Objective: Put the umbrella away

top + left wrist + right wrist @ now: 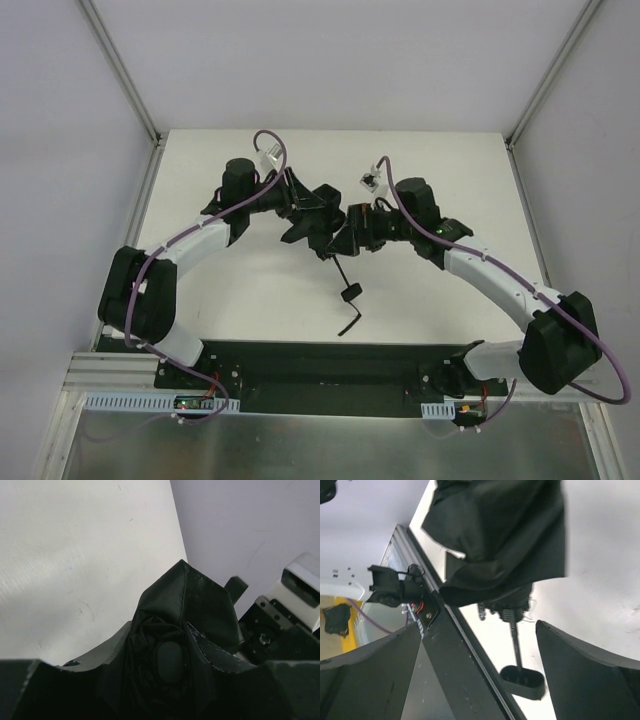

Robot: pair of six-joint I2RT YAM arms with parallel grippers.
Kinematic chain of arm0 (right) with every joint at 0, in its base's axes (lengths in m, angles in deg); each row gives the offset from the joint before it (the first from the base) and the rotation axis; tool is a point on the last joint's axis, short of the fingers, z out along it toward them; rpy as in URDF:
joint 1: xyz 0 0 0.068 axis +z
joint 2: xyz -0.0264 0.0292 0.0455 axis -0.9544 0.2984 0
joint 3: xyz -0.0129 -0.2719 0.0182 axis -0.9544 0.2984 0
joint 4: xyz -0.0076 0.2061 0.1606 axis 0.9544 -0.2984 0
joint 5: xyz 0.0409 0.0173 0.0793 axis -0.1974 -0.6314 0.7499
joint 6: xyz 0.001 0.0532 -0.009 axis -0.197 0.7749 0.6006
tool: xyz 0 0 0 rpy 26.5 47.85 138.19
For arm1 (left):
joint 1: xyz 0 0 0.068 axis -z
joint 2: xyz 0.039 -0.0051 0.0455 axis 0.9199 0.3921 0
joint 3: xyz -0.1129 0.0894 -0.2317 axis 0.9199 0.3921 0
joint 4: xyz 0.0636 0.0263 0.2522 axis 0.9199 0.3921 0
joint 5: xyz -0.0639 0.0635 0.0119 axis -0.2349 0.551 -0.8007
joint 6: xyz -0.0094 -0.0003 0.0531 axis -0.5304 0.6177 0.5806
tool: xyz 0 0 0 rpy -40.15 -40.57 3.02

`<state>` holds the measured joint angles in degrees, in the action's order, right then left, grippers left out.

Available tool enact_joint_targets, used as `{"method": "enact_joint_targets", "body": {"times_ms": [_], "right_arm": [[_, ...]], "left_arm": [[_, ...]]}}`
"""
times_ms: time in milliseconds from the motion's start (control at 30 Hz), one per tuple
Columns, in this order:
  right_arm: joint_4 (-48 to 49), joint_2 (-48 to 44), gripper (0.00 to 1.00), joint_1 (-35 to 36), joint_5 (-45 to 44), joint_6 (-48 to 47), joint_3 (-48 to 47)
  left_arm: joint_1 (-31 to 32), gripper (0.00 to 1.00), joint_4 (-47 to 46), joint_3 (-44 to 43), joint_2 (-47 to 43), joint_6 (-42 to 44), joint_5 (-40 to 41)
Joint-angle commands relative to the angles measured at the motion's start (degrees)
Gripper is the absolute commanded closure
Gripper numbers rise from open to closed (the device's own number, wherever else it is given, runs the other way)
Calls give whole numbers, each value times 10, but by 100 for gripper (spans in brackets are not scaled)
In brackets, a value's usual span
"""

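Observation:
The umbrella's black canopy (318, 212) hangs bunched mid-table between the two arms. Its thin shaft (343, 270) slants down toward me to the small handle (352, 294) and cord loop (350, 325). My left gripper (296, 205) is shut on the canopy. In the left wrist view the fabric (190, 600) and the rounded end cap (170, 662) fill the space between its fingers (100, 650). My right gripper (346, 240) is open just right of the canopy. In the right wrist view its fingers (590, 670) stand wide apart and touch nothing, with the shaft (516, 645) and handle (522, 682) beyond them.
A black base plate (320, 362) runs along the near table edge between the arm bases. White enclosure walls with metal posts (120, 70) close in the table on the left, back and right. Purple cables (270, 150) loop above both wrists.

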<state>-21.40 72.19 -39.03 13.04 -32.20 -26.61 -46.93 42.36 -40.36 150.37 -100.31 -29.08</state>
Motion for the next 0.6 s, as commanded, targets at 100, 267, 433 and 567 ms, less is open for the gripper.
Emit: {"method": "enact_joint_targets", "body": {"times_ms": [100,267,433,567], "right_arm": [[-9,-79,0,-102,-101,48,-15],[-63,-172,0,-151,-145,51,19],[-88,-244,0,-163,-149,54,63],[-103,-265,1,-163,-135,67,84]], "left_arm": [[27,100,208,-119,-93,265,137],[57,100,261,-141,-135,403,298],[122,100,222,-74,-147,473,407],[160,100,105,44,-145,471,450]]}}
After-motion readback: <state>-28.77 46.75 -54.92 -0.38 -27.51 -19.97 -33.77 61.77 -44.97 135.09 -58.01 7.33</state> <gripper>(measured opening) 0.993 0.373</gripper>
